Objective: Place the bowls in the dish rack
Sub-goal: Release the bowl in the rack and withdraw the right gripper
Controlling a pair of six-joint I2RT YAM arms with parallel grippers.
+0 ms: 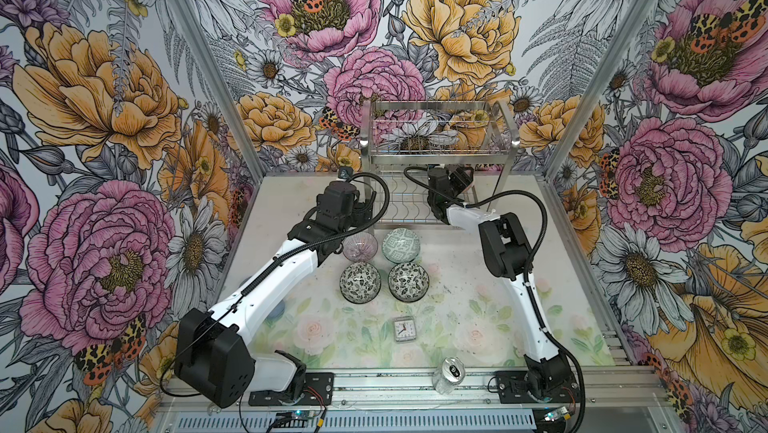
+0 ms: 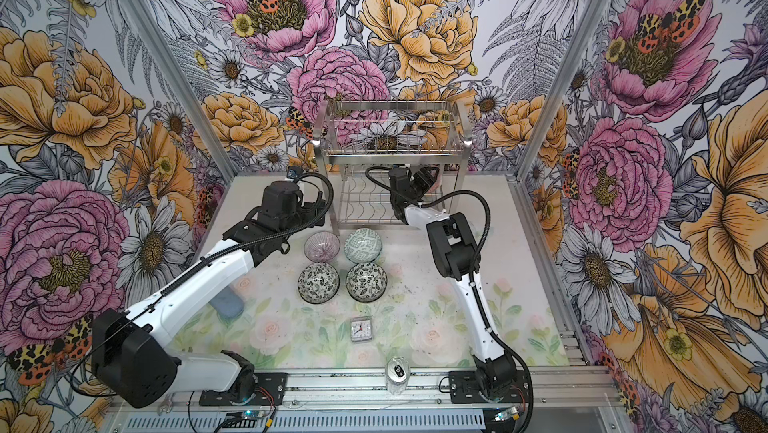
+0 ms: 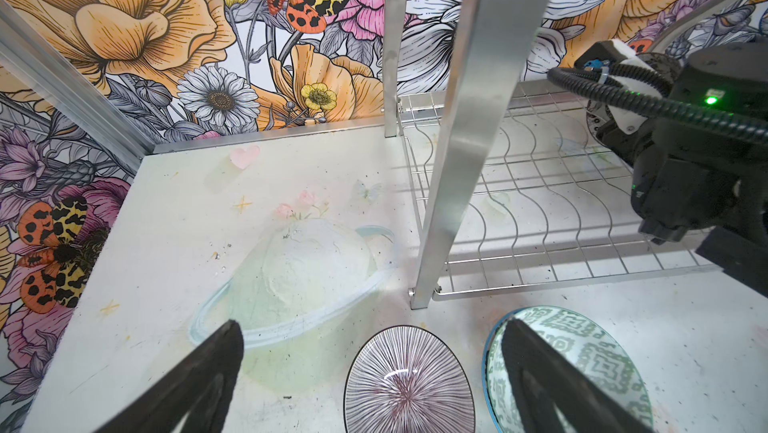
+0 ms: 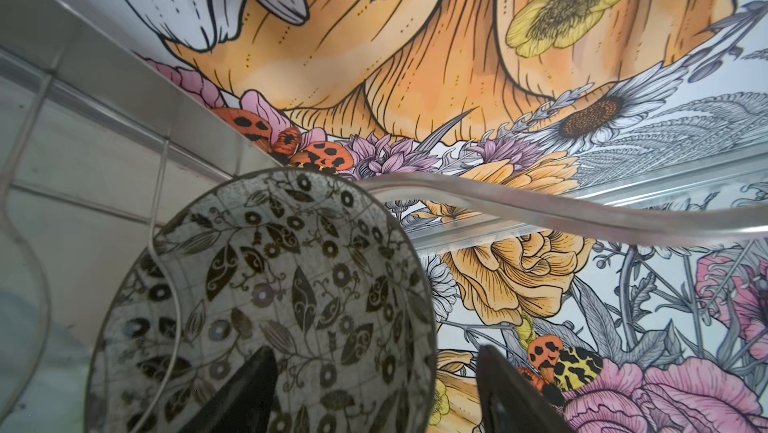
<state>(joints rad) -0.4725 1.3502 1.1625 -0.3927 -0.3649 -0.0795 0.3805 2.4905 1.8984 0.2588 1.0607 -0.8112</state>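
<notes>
Presently four bowls (image 1: pixel 360 282) on table (image 1: pixel 457 285), one bowl (image 4: pixel 266 293) in dish rack (image 1: pixel 436 157).

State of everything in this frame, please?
left hand: open, empty, near pink bowl
right hand: open, straddling racked bowl rim
racked bowl: on edge in rack wavy tier
pink bowl: upright on table
green bowl: on table
two floral bowls: upright on table
clock: flat, face up
can: upright

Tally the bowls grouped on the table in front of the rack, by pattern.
Black-and-white floral bowls: 2
Green geometric bowl: 1
Pink striped bowl: 1
Total: 4
</notes>
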